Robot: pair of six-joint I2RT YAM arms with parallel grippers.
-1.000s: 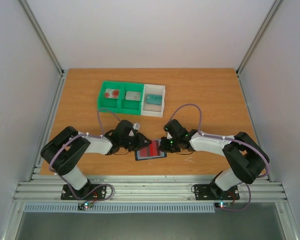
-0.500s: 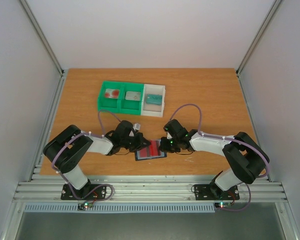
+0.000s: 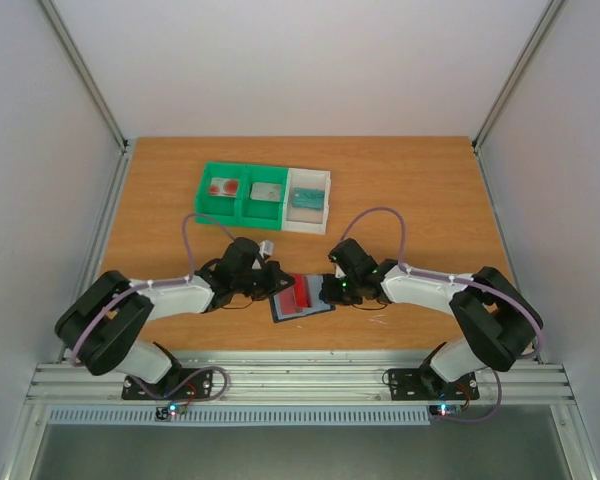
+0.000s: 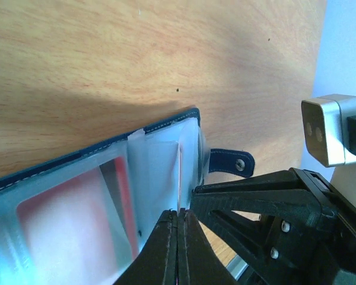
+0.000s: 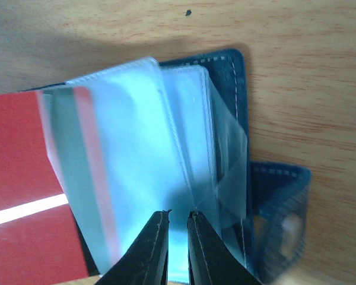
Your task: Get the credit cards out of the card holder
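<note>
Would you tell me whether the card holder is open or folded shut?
Open: the card holder lies spread flat, clear sleeves fanned, a red card showing.

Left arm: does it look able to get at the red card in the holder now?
Probably yes: the left claw, shut, sits at the card holder beside the red card, though a clear sleeve covers it.
</note>
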